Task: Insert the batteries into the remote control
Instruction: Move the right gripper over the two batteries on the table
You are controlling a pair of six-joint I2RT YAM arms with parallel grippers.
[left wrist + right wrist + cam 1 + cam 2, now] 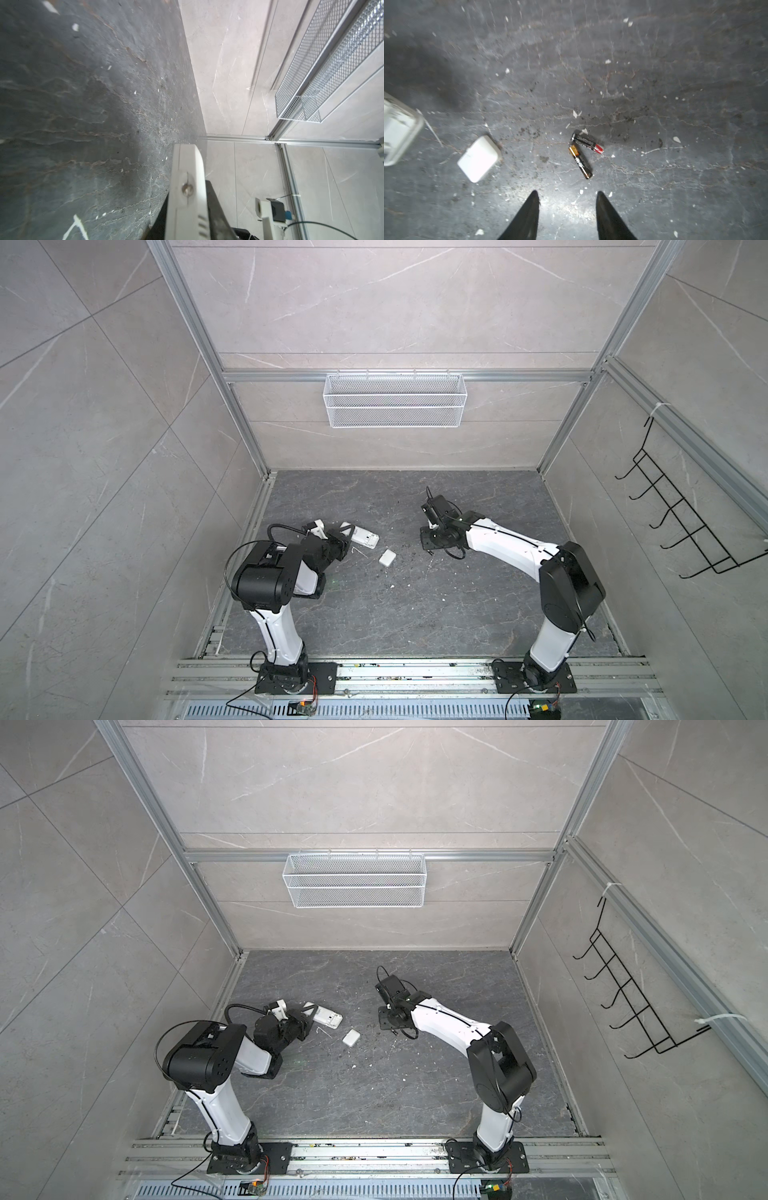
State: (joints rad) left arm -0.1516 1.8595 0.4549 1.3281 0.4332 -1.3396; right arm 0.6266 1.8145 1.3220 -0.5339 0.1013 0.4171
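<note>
At the left of the desk: the left jaws are clamped on one end of the remote control, which shows in both top views.
Left jaws, wrist view: the white remote body stands edge-on between them, with a black finger along one face.
Remote control: its back is up, with the open battery bay showing. Its free end points toward the middle of the desk. Whether that end rests on the desk cannot be told.
Right jaws: open above the desk right of the middle, black fingertips apart with nothing between them.
Batteries: both lie flat on the desk just ahead of the right jaws, clear of them.
Red-ended battery: the farther of the two from the fingertips.
Gold-ended battery: nearer the fingertips. Its gold end is just beside the other's dark end, so the pair forms a V. Contact cannot be told.
Cover piece: small, white and rounded, flat on the desk between the batteries and the remote, touching neither.
Specks: white debris scattered over the dark surface.
Back wall: a white wire basket hangs from the rail.
Right wall: a black hook rack.
</note>
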